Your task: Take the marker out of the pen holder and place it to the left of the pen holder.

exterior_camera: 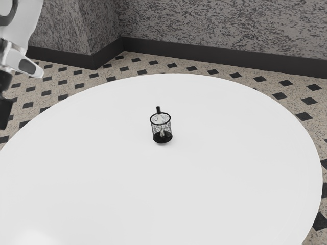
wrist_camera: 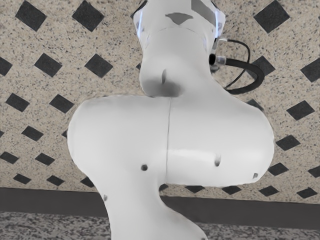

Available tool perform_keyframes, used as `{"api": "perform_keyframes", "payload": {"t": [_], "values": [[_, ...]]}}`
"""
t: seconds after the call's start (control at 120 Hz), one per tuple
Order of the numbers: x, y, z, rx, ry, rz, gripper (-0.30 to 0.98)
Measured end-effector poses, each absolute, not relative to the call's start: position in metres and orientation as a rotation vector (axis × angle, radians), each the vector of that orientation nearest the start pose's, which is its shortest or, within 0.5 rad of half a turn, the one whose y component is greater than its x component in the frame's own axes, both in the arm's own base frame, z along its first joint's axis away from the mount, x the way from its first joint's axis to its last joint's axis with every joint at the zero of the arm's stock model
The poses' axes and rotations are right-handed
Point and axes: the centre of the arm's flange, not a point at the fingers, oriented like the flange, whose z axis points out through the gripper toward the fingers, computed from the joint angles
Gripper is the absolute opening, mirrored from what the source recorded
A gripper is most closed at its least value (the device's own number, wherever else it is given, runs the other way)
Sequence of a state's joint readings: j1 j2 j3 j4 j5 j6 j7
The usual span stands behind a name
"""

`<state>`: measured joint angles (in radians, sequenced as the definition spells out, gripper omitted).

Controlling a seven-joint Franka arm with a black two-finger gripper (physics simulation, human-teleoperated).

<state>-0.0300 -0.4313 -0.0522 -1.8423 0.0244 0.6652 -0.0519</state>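
At the exterior view's left edge, the white robot arm [exterior_camera: 26, 18] reached partly into the picture, with the black gripper [exterior_camera: 4, 113] cut off by the border; how far open it was, and whether it had hold of anything, could not be told. The wrist view looked back over the arm's rounded white links, with a black cable [wrist_camera: 257, 75] looping beside them above the speckled, diamond-patterned floor [exterior_camera: 42, 96]. Farther right, well apart from the gripper, the black mesh pen holder [exterior_camera: 162, 138] stood upright on the round white table [exterior_camera: 102, 178]. The marker [exterior_camera: 158, 109] was inside it, slightly tilted, its dark end sticking up above the rim. Behind, a dark baseboard [exterior_camera: 204, 55] ran rightward along the mottled gray wall [exterior_camera: 204, 23].
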Motion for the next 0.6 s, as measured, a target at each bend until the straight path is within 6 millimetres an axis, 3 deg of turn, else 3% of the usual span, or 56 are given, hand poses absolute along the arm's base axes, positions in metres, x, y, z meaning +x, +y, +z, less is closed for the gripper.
{"api": "perform_keyframes", "payload": {"t": [0.125,0.175,0.208,0.242,0.317,0.383,0.433,0.475,0.6], "values": [[0.363,-0.03,0.651,-2.918,0.007,0.559,0.69],[0.386,-0.029,0.649,-2.895,-0.001,0.402,0.69],[0.412,-0.025,0.636,-2.881,-0.021,0.349,0.69],[0.455,-0.016,0.597,-2.87,-0.04,0.344,0.69],[0.553,0.021,0.472,-2.899,-0.082,0.29,0.69],[0.607,0.051,0.373,-2.948,-0.134,0.146,0.69],[0.632,0.049,0.331,-2.975,-0.149,-0.003,0.69],[0.652,0.042,0.327,-2.98,-0.156,-0.168,0.69],[0.684,0.016,0.386,-2.968,-0.18,-0.648,0.69]]}}
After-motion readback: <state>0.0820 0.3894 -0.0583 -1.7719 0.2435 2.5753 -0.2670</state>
